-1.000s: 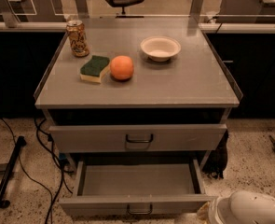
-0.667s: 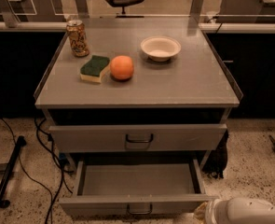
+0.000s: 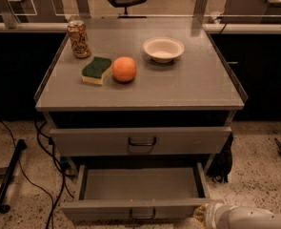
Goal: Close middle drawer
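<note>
The middle drawer (image 3: 140, 185) is pulled far out below the top drawer (image 3: 140, 140). It is a wide, shallow grey tray and it is empty. Its low front (image 3: 102, 209) faces me, with a small loop handle (image 3: 143, 215) at the centre. My white arm (image 3: 254, 218) comes in from the bottom right corner. My gripper (image 3: 202, 214) is at the right end of the drawer's front, close to or touching that corner. The lowest drawer is out of view.
On the cabinet top (image 3: 178, 87) are a can (image 3: 78, 38), a green and yellow sponge (image 3: 96, 70), an orange (image 3: 124, 69) and a white bowl (image 3: 163, 48). Black cables (image 3: 45, 147) and a dark stand (image 3: 9, 180) lie on the floor at left. A dark object (image 3: 222, 163) stands by the cabinet's right leg.
My arm has moved left along the bottom edge, bringing the gripper closer to the right end of the middle drawer's front. The drawer has not visibly moved.
</note>
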